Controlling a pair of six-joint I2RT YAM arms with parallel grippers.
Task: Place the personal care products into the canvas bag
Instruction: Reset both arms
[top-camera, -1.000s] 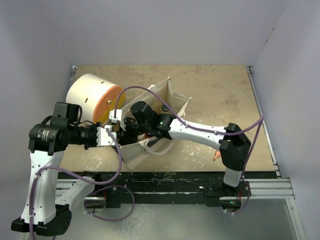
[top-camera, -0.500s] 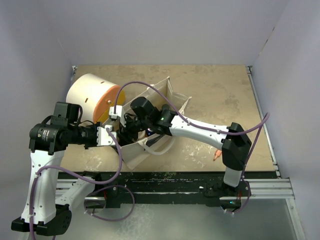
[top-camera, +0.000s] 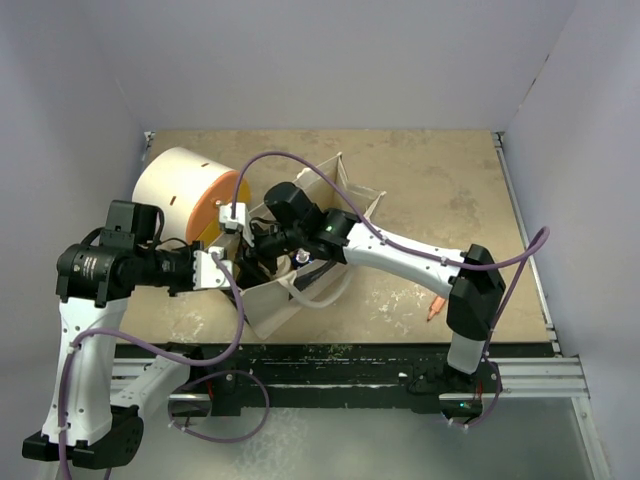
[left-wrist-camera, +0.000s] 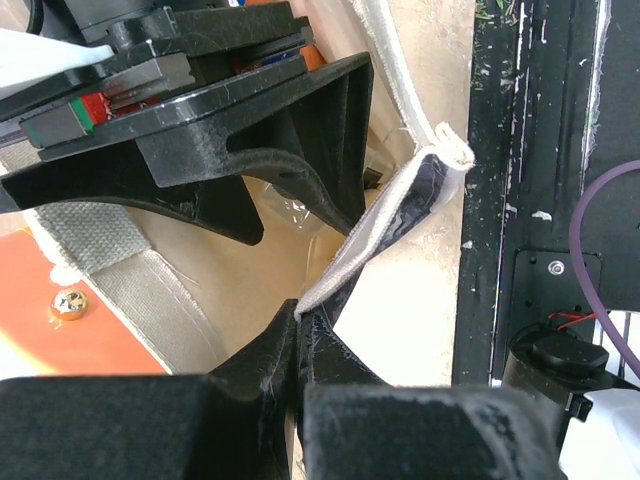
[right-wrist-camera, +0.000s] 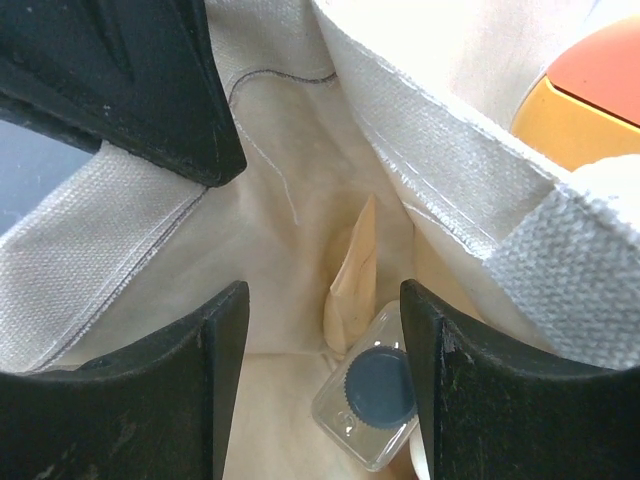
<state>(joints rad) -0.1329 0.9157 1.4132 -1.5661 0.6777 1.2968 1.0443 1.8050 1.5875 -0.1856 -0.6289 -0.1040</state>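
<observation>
Now clear bottle (right-wrist-camera: 375, 400) in canvas bag (right-wrist-camera: 290, 170), cap toward opening; right gripper (right-wrist-camera: 322, 300) apart, left gripper (left-wrist-camera: 300, 320) clamping rim.

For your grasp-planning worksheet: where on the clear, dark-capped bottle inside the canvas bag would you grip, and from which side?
Likely the dark cap of the clear bottle, from above through the canvas bag mouth: the cap faces the opening and cloth walls shut in its sides.
</observation>
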